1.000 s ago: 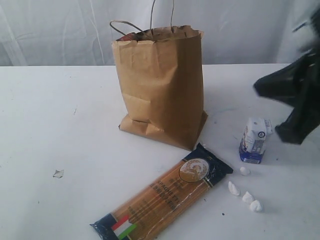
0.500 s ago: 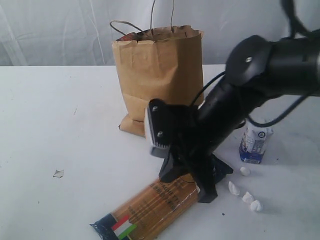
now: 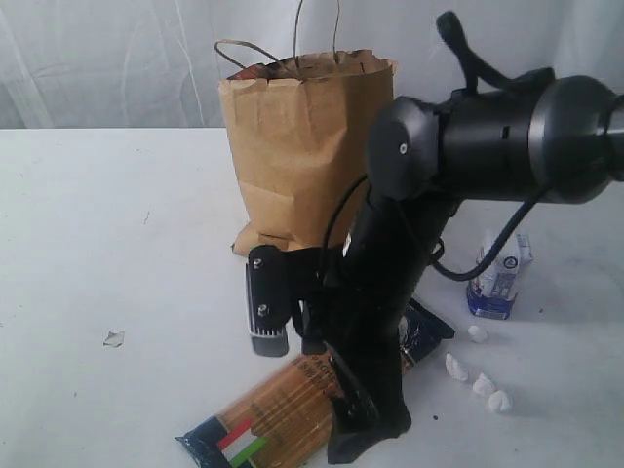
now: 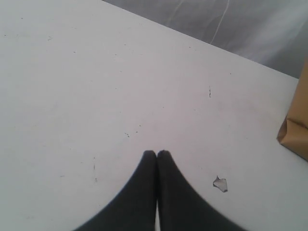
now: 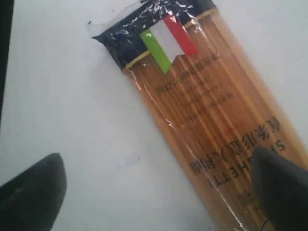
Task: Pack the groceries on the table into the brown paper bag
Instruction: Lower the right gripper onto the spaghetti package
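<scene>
Counter: the flat white counter (image 3: 97, 224) has faint specks, and a white curtain (image 3: 97, 58) hangs on its far side.
Bag: the tall creased brown paper bag with twisted paper handles (image 3: 307, 146) stands upright at the far centre, its mouth open at the top.
Spaghetti: the long clear pack of spaghetti with dark blue ends (image 3: 283, 409) lies flat on the near centre of the counter. It runs diagonally, with the flag-marked end at the near left and the other end pointing toward the bag's right corner. Its middle is hidden by the arm.
Carton: the small white-and-blue carton (image 3: 499, 278) stands to the right of the bag and apart from it.
Lumps: 4 small white lumps (image 3: 483, 384) lie on the counter just near of the carton, in a loose line running to the near right.
Flake: a small pale flake (image 3: 114, 338) lies alone at the near left.
Right arm: the black right arm (image 3: 487, 136) reaches in from the right and bends down over the pack.
Right claw: the right claw (image 5: 154, 192) is spread wide and holds nothing. 1 finger is over the pack's printed face and the other is over bare counter beside it.
Left claw: the left claw (image 4: 156, 159) is closed tip to tip with nothing between. It hangs over bare counter with the flake near its tips.
</scene>
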Available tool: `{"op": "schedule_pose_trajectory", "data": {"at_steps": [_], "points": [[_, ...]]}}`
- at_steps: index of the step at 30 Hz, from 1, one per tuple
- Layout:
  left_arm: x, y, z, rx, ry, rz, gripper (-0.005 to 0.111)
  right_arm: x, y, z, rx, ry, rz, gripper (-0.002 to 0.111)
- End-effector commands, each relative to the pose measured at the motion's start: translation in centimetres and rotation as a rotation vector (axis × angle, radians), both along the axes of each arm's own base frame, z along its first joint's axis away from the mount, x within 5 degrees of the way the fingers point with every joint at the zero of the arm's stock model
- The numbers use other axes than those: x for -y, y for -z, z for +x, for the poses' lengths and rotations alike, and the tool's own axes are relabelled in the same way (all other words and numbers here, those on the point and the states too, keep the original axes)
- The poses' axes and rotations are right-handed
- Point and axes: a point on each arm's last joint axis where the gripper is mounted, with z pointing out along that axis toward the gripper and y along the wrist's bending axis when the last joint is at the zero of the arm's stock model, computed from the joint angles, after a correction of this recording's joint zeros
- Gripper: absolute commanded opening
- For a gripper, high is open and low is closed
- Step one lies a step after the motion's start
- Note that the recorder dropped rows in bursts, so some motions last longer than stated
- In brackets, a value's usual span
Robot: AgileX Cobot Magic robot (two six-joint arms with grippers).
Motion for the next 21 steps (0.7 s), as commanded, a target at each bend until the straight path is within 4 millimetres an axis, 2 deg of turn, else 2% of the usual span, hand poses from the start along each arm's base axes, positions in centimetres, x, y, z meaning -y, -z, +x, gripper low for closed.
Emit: {"op": "schedule_pose_trajectory", "data": {"at_steps": [1, 3, 6, 13, 16, 19, 21], "points": [[0.3, 0.2, 0.0, -0.009, 0.047, -0.008, 0.000, -1.8, 2.6, 1.7, 0.191, -0.050, 0.000, 0.097], [0.5, 0.2, 0.0, -0.010, 0.078, -0.005, 0.000, -1.7, 3.7, 1.8, 0.171, -0.067, -0.037, 0.097], [0.5, 0.2, 0.0, -0.010, 0.084, -0.005, 0.000, -1.7, 3.9, 2.2, 0.206, -0.075, -0.042, 0.097], [0.5, 0.2, 0.0, -0.010, 0.084, -0.005, 0.000, -1.8, 6.1, 2.4, 0.166, -0.077, -0.077, 0.097], [0.5, 0.2, 0.0, -0.010, 0.084, -0.005, 0.000, -1.9, 6.5, 2.4, 0.156, -0.078, -0.084, 0.097], [0.5, 0.2, 0.0, -0.010, 0.084, -0.005, 0.000, -1.9, 6.5, 2.4, 0.158, -0.078, -0.083, 0.091], [0.5, 0.2, 0.0, -0.010, 0.084, -0.005, 0.000, -1.8, 6.5, 2.5, 0.161, -0.082, -0.087, 0.080]]}}
